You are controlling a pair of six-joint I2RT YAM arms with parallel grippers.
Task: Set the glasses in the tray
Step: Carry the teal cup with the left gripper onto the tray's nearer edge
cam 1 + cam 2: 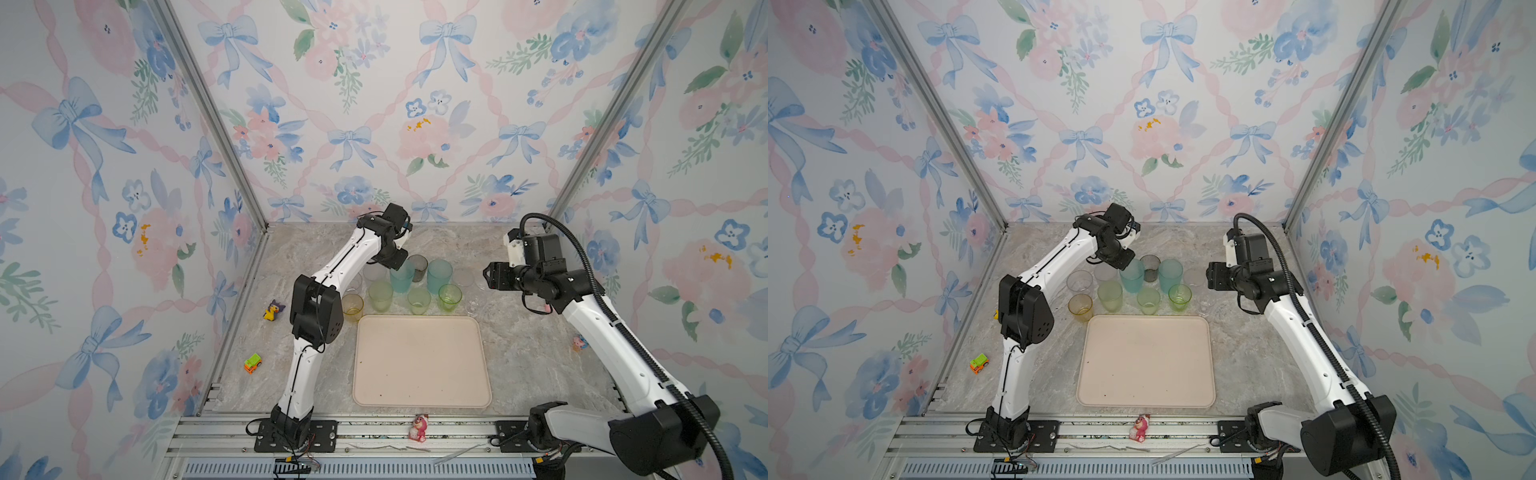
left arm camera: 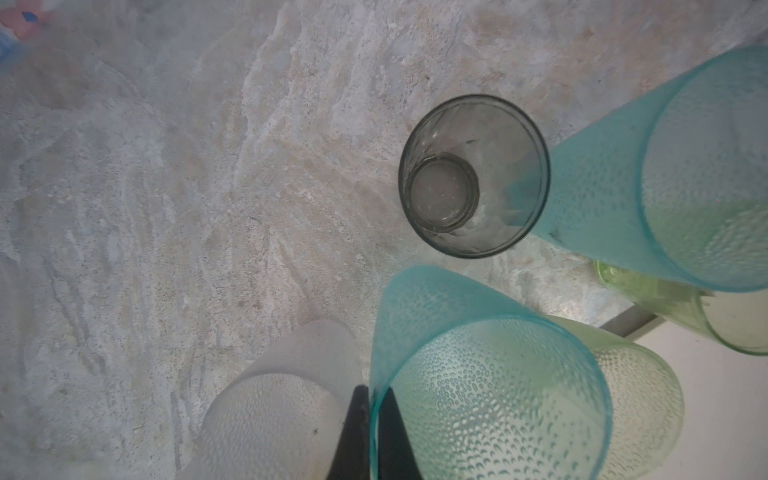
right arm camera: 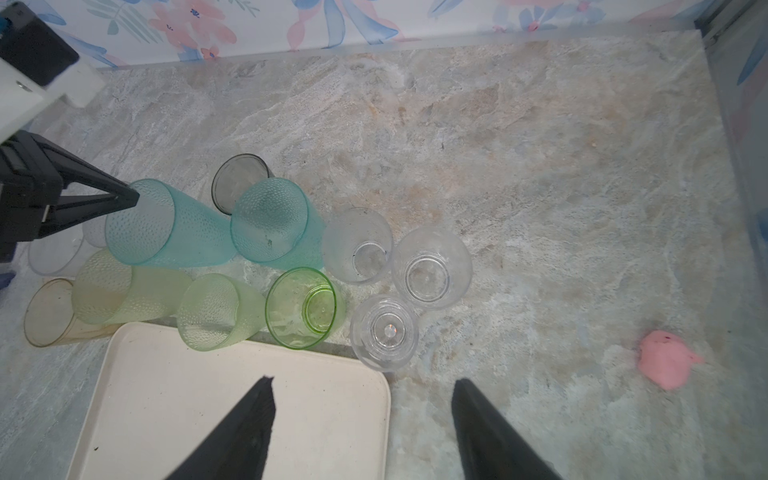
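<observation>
Grasping is the step in hand: my left gripper [image 2: 374, 399] pinches the rim of the tall frosted teal tumbler [image 2: 436, 307], standing on the table [image 1: 519, 353] behind the cream rectangular tray [image 1: 419, 361]. My right gripper [image 3: 363, 379] hangs spread. Next, I judge, a straight lift.

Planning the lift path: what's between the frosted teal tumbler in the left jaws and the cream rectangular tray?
Two pale green dimpled plastic tumblers stand between the frosted teal tumbler and tray, in both top views.

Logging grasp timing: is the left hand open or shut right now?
Shut on the nearer teal glass: in the left wrist view the left hand pinches its rim, one finger inside, one outside.
</observation>
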